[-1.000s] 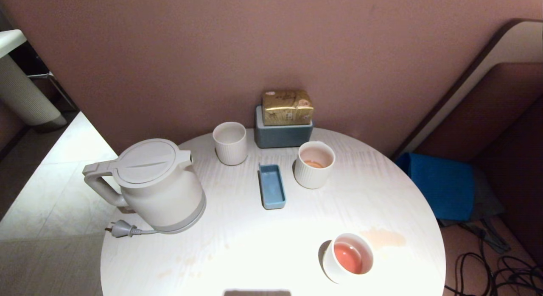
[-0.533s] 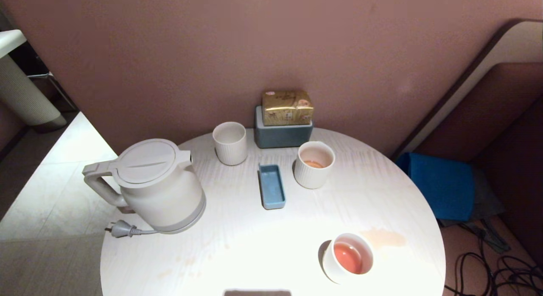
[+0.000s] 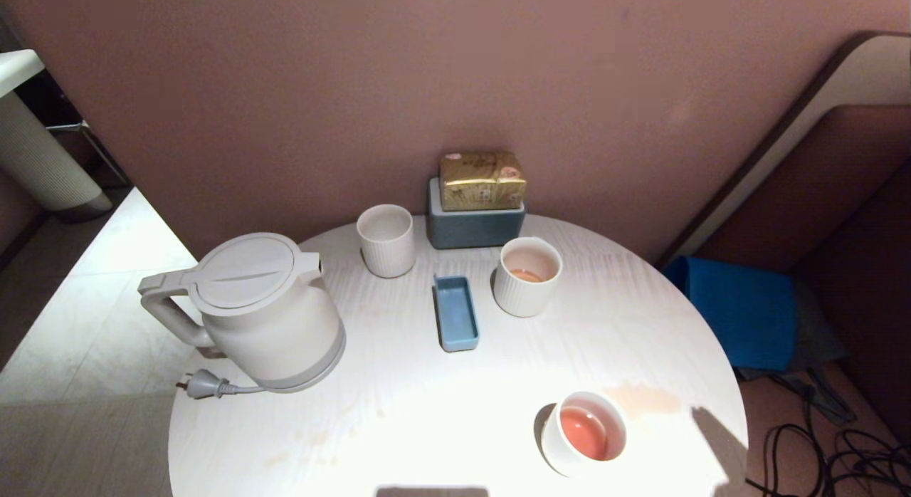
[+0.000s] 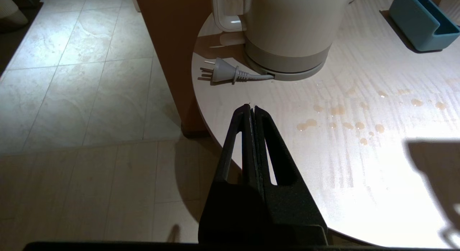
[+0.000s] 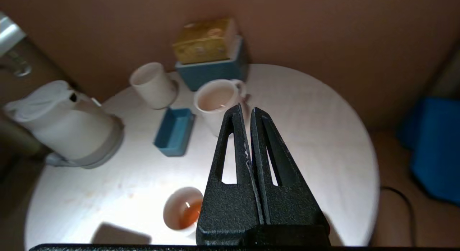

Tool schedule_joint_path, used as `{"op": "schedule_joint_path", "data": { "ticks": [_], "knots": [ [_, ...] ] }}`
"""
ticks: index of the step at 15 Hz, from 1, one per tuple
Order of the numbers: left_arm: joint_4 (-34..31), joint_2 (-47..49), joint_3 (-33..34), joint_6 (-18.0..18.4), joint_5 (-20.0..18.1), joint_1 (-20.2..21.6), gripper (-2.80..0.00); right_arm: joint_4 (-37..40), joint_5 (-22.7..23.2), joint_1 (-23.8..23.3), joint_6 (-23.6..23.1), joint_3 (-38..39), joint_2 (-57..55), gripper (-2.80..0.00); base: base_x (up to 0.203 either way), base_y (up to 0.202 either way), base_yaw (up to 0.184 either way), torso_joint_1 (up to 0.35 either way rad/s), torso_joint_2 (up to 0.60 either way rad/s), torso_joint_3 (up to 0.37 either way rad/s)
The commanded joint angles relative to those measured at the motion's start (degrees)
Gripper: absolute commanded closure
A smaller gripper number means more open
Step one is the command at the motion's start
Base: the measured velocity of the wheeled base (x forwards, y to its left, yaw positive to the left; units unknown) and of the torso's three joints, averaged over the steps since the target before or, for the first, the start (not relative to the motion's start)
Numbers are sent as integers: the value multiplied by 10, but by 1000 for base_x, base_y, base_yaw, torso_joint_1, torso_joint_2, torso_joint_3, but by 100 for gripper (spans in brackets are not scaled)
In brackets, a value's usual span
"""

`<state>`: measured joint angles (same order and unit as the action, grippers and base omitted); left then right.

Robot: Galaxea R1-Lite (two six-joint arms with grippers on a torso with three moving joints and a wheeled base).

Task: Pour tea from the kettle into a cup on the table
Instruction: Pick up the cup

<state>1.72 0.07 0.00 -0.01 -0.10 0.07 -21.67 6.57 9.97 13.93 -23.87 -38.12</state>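
**Shadow creeps onto the table's near right edge; nothing on the table has shifted**

Since a second ago the only change in the head view is a dark shadow now lying on the table at its near right rim, just right of the slim cup; kettle, cups and boxes sit exactly where they were.

Counted: one kettle, three white cups, one open blue tray, one grey-blue box with one gold packet on top, and one grey plug lying on the table at the kettle's base.

The kettle stands upright at the table's left edge, lid shut, handle pointing out over the floor. The cup, the squat ribbed mug, stands toward the back right of centre, just right of the tray, with a little tea in its bottom. The ribbed tumbler stands left of the box. The slim cup near the front right holds pinkish liquid, with a pale stain beside it.

The packet bears print too small to read.

The left gripper hovers over the near left table edge, fingers pressed together on nothing. The right gripper hangs above the table facing the cup, fingers closed and empty-handed.
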Motion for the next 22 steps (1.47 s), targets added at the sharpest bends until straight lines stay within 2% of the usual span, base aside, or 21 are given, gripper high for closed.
{"op": "schedule_joint_path", "data": {
  "ticks": [1,3,5,8,11,14,16,19,22],
  "knots": [
    [0,0,0,0,0,0,0,-79,62,-24,7,-50,-213,0,0,0,0,0,0,0],
    [0,0,0,0,0,0,0,-130,184,-92,11,-117,-336,0,0,0,0,0,0,0],
    [0,0,0,0,0,0,0,-160,301,-138,12,-197,-460,0,0,0,0,0,0,0],
    [0,0,0,0,0,0,0,-180,388,-164,-10,-307,-620,0,0,0,0,0,0,0],
    [0,0,0,0,0,0,0,-189,425,-170,-56,-394,-742,0,0,0,0,0,0,0],
    [0,0,0,0,0,0,0,-193,445,-145,-92,-432,-797,0,0,0,0,0,0,0],
    [0,0,0,0,0,0,0,-192,446,-142,-115,-421,-797,0,0,0,0,0,0,0],
    [0,0,0,0,0,0,0,-198,446,-139,-117,-390,-783,0,0,0,0,0,0,0],
    [0,0,0,0,0,0,0,-241,447,-129,-117,-366,-783,0,0,0,0,0,0,0]
  ]
}}
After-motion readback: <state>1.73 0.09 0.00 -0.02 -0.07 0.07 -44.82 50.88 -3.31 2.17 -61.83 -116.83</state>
